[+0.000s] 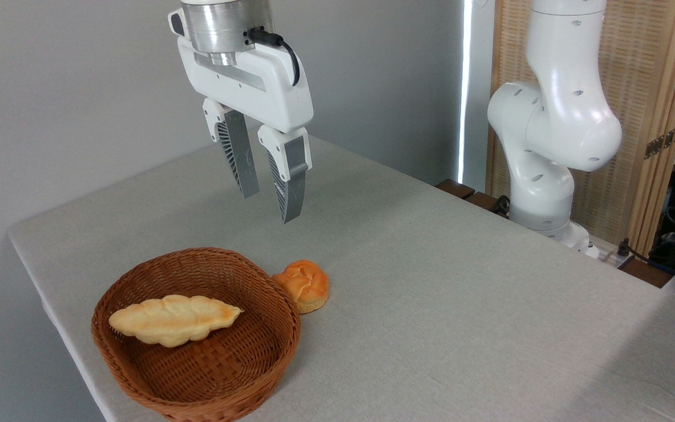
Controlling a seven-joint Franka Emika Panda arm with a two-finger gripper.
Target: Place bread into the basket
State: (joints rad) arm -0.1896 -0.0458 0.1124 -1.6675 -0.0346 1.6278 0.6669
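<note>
The bread (pixel 304 285), a small golden-orange bun with a scored top, lies on the grey tablecloth touching the right outer rim of the basket (pixel 255 375). That reddish-brown wicker basket sits at the table's front left. My gripper (pixel 270 205) hangs in the air well above the table, up and slightly left of the bun, pointing down. Its two ribbed fingers stand apart with nothing between them, so it is open.
A long pale yellow braided loaf (pixel 173 319) lies inside the basket. The arm's white base (pixel 545 176) stands at the table's far right edge. The table's left edge (pixel 50 305) runs close beside the basket. Cables lie at the far right.
</note>
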